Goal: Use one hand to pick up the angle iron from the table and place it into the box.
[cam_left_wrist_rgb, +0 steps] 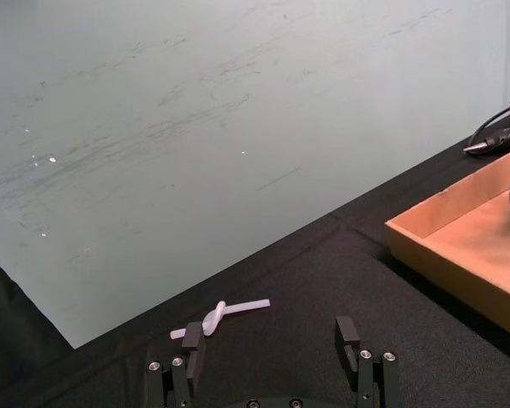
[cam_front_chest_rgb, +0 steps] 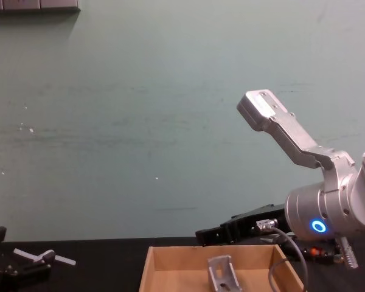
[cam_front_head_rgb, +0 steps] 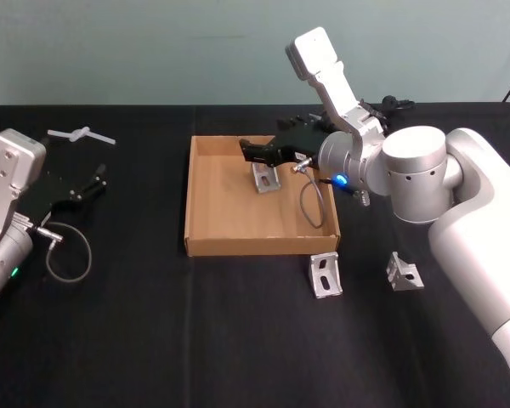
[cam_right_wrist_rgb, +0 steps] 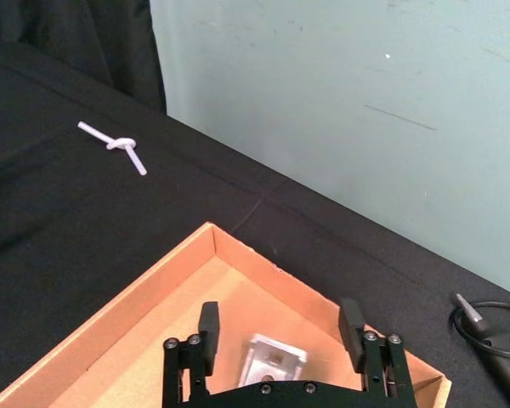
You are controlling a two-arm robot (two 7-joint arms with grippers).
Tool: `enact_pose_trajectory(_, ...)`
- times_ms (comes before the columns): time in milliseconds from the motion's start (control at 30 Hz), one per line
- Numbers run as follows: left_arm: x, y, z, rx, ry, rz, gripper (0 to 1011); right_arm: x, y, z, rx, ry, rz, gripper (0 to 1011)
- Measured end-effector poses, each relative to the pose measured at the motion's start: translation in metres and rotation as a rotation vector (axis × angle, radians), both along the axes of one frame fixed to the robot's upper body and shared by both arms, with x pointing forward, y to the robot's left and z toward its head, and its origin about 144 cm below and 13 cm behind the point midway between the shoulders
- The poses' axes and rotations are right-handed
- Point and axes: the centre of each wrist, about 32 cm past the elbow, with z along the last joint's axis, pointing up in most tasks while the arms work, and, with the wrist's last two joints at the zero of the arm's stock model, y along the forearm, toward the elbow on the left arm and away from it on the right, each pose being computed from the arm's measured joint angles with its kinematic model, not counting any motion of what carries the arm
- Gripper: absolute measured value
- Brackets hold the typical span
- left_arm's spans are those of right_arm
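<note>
Right gripper (cam_right_wrist_rgb: 279, 318) is held wide open over the far part of the box (cam_front_head_rgb: 255, 245); the angle iron (cam_front_head_rgb: 266, 178) is seen inside the box, beneath the fingers. Left gripper (cam_left_wrist_rgb: 270, 333) is parked open, left of the box.

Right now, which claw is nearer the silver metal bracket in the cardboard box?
Right. The right claw hangs open above the silver metal bracket; the left claw sits open over the black table, left of the cardboard box.

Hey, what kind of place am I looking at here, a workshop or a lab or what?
Likely a robotics lab bench: a black table against a bare pale wall, the right claw open over a cardboard box, the left claw parked open at left.
</note>
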Motion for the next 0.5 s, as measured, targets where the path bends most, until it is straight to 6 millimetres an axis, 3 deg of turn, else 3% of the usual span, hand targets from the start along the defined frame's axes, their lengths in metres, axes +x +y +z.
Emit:
enact_pose_trajectory(167,0.0,0.0,0.0,0.0,0.0,0.0,1005,-0.003,-0.002,0.001,-0.004,-0.009,0.005,1000)
enact_pose_trajectory(500,0.0,0.0,0.0,0.0,0.0,0.0,1005,-0.036,-0.028,0.003,-0.032,-0.052,0.03,1000)
